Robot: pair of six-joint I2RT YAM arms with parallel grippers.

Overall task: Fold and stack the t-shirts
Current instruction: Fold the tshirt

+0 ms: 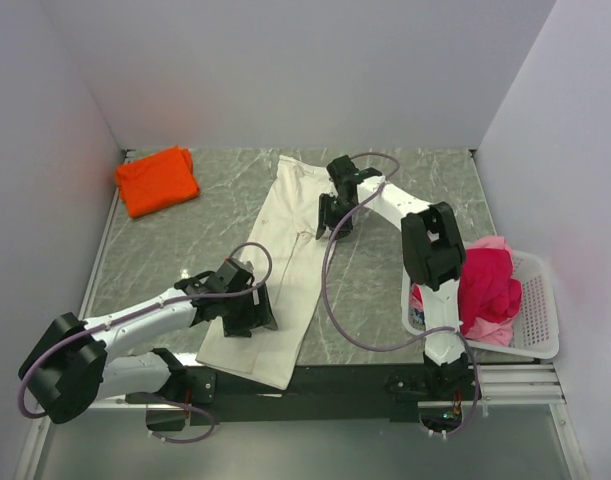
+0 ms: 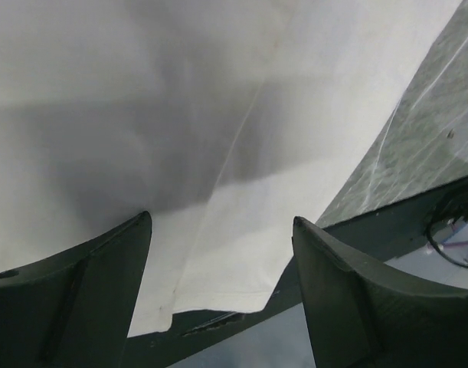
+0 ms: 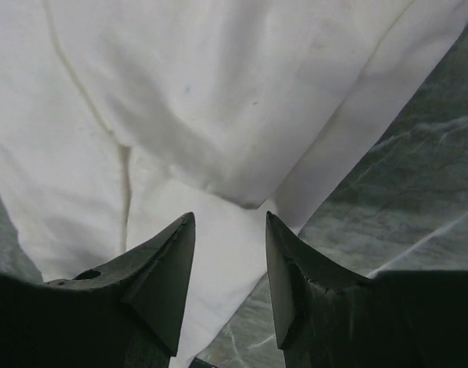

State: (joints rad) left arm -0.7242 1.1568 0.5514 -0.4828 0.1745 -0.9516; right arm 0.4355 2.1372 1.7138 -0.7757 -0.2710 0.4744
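A cream t-shirt [image 1: 283, 262] lies folded into a long strip down the middle of the table, its near end over the front edge. My left gripper [image 1: 253, 312] hovers open over the strip's near left part; its view shows the cloth's hem [image 2: 241, 253] between empty fingers. My right gripper [image 1: 330, 222] is open over the strip's far right edge; the cream cloth [image 3: 218, 138] lies under its fingers. A folded orange t-shirt [image 1: 157, 180] sits at the far left. Crimson [image 1: 488, 282] and pale pink [image 1: 492, 330] t-shirts lie heaped in the basket.
A white lattice basket [image 1: 537, 310] stands at the right edge of the table. Grey walls close in the left, far and right sides. A dark rail [image 1: 315, 378] runs along the front edge.
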